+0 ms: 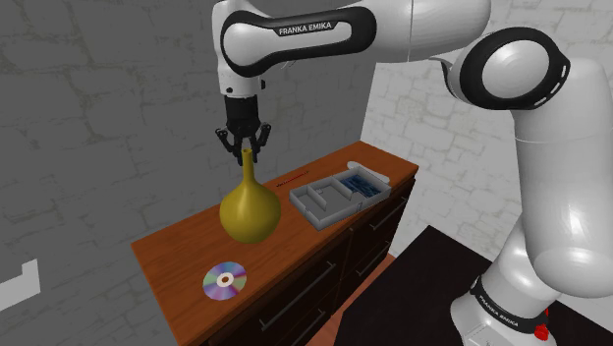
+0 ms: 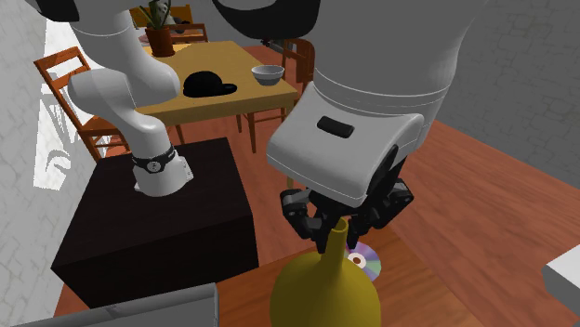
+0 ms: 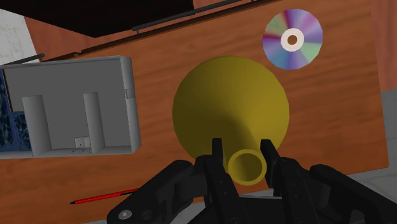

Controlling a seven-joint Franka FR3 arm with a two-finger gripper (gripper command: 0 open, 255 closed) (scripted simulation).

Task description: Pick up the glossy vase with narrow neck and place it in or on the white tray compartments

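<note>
Standing upright on the glossy brown wooden cabinet top (image 1: 177, 246), the vase (image 1: 248, 208) has a smooth, shiny mustard-yellow body: a round bulb tapering into a slim tubular neck with an open circular mouth. The all-black gripper (image 1: 246, 147) points straight down at 12 o'clock of the bulb and is clenched on the neck just under the rim. In the shoulder view, the pale grey rectangular tray (image 1: 312, 201), divided by straight partition walls, lies at 3 o'clock of the vase, apart from it. A flat iridescent disc (image 1: 225, 282) lies at 7 o'clock. A thin red pencil (image 1: 295, 180) lies at 2 o'clock, beside the tray.
</note>
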